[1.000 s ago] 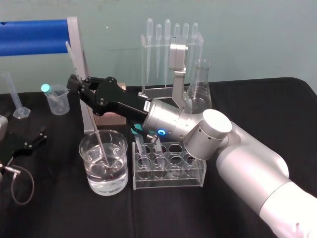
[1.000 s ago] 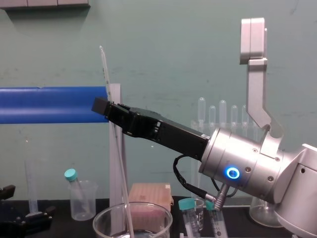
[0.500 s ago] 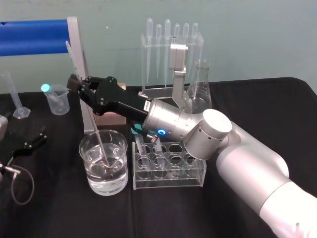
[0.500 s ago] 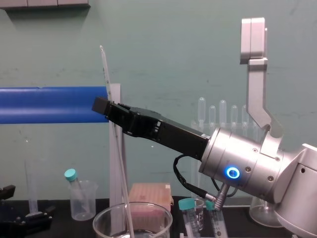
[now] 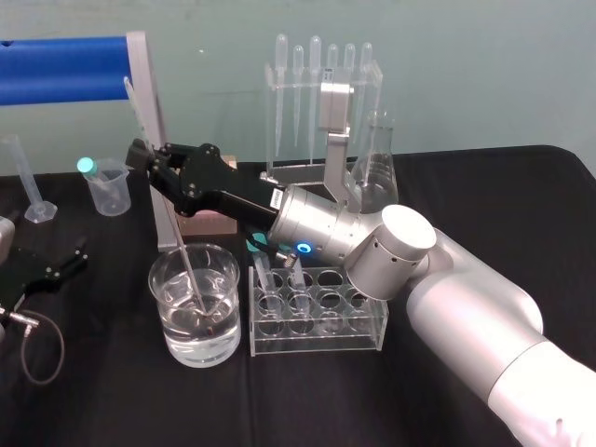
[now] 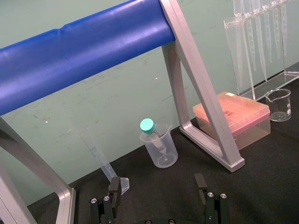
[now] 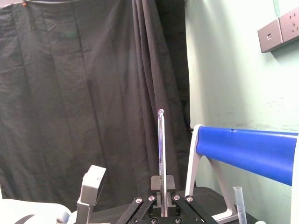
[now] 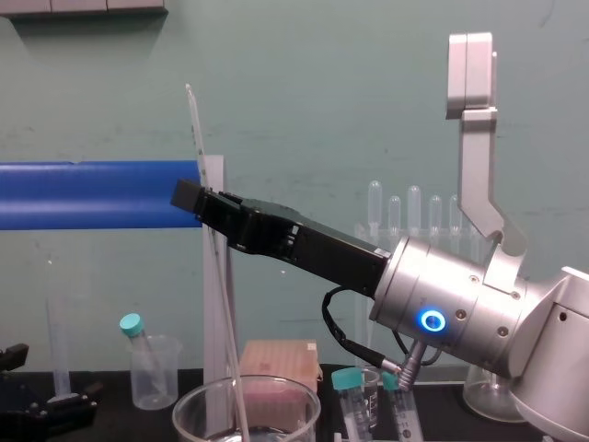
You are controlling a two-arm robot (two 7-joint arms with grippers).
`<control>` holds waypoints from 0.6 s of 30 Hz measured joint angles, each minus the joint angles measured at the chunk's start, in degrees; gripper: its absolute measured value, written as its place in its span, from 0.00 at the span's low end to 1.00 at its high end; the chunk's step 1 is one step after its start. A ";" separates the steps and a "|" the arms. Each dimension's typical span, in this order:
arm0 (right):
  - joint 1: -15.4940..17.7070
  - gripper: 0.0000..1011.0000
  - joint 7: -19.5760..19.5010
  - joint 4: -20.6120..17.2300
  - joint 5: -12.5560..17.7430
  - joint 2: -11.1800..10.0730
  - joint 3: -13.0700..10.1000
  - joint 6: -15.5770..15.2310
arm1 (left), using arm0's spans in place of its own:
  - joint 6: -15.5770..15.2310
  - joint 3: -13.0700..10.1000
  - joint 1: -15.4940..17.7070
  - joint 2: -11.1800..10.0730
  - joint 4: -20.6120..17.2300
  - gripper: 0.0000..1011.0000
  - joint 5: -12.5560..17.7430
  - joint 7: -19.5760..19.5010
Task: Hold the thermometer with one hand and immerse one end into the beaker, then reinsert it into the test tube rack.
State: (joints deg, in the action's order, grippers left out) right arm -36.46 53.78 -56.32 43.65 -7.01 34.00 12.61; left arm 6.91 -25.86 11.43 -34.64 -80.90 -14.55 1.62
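Head view is showing us mid-dip. Our right gripper [image 5: 149, 163], the long black boxy one on the silver-grey wrist with the glowing blue ring, is clamping narrowly onto the long, thin clear glass thermometer [image 5: 184, 261], partway up the rod. We are holding the rod tilted. Its upper end is leaning toward the blue padded bar on its grey metal frame [image 5: 65, 56]. Its lower end is sitting under the clear liquid [image 5: 200, 328] inside the large, wide clear glass beaker [image 5: 156, 279]. That beaker is standing just beside the clear acrylic test tube rack [image 5: 317, 328]. Right wrist view is confirming the grip, with the rod rising straight out between the closed jaws. Our left gripper [image 6: 156, 183] is lying parked at the table's left side, jaws spread wide and carrying nothing.

We are judging the immersion step as reached. We are counting as not yet done the lift clear of the rim, the carry across to the rack, and the lowering into a free hole before letting go.
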 joint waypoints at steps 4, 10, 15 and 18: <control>0.00 0.06 0.00 0.00 0.00 0.00 0.00 0.00 | 0.00 0.00 0.00 0.00 0.00 1.00 0.00 0.00; 0.00 0.06 0.00 0.00 0.00 0.00 0.00 0.00 | 0.00 0.00 0.00 0.00 0.00 1.00 0.00 0.00; 0.00 0.06 0.00 0.00 0.00 0.00 0.00 -0.01 | 0.00 0.00 0.00 0.00 0.00 1.00 0.00 0.00; 0.00 0.06 0.00 0.00 0.01 0.00 0.00 -0.01 | 0.00 0.00 0.00 0.00 0.00 1.00 0.00 0.00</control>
State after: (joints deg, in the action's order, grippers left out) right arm -36.46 53.77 -56.32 43.65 -7.01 34.00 12.60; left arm 6.91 -25.86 11.43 -34.65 -80.90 -14.55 1.62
